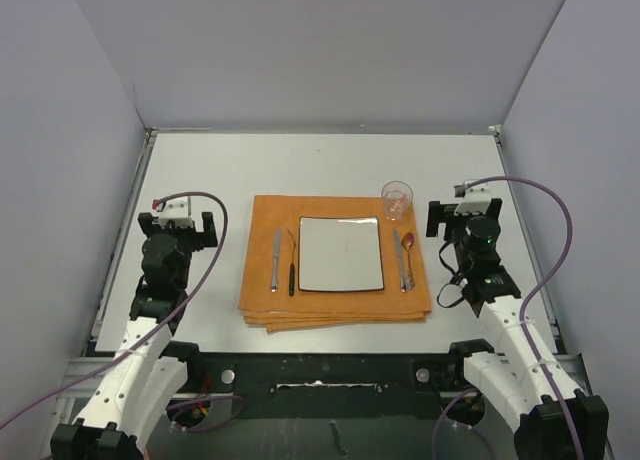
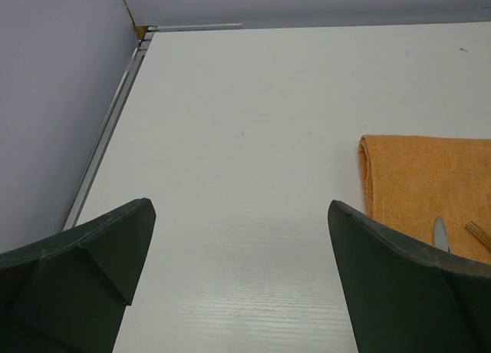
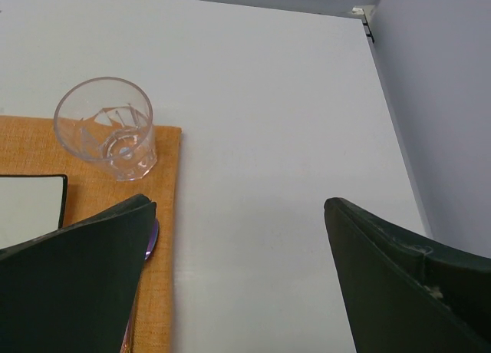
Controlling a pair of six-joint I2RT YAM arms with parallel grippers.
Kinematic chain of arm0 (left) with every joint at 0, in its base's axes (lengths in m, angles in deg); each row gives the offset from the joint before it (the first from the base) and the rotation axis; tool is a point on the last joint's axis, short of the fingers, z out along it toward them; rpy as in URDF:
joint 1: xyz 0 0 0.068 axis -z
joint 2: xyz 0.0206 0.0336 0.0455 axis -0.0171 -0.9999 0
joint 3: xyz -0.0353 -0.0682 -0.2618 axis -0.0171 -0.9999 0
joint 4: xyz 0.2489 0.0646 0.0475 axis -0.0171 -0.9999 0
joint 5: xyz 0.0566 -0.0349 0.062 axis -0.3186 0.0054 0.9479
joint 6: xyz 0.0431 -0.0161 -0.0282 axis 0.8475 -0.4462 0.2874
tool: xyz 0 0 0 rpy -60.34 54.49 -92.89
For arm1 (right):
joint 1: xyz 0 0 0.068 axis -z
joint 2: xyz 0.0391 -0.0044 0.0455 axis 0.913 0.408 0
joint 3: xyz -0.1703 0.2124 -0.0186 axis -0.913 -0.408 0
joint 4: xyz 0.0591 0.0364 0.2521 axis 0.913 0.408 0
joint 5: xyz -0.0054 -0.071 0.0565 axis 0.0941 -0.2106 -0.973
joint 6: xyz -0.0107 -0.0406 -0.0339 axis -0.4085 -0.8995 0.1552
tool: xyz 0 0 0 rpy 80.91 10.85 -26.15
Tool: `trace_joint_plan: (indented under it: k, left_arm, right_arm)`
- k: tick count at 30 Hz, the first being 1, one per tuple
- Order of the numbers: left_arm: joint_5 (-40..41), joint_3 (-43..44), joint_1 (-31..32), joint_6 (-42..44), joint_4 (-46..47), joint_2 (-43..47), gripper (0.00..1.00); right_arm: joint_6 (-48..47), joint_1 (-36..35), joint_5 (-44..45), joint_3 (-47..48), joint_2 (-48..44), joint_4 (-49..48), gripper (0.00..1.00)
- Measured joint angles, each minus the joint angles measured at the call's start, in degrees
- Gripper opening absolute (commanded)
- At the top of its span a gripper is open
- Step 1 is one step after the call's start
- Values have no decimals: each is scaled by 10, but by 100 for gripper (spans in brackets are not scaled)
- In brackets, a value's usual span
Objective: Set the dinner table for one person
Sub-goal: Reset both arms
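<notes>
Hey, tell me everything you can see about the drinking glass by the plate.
The drinking glass is a short clear tumbler with a round open rim and faceted cuts around its thick base, and it looks empty. It stands upright on the far right corner of the orange cloth, just beyond the far right corner of the square white plate, apart from it. Only the cloth touches it; the right gripper is open beside it, not touching.
</notes>
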Motion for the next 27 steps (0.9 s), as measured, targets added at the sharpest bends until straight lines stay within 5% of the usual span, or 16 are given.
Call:
trace_joint_plan:
  k: [9,15,27]
  left_arm:
    - [-25,5,-26,-8,9,-47,98]
    - [-120,-5,-71,-17,70,-70,98]
    - [-191,-175,-114,-68,240,-117,98]
  right_arm:
    - [-8,37,-39,14,43,-49,98]
    - [-4,65,-82,20,86,-56,98]
    - [-1,103,-208,-127,165,-198,98]
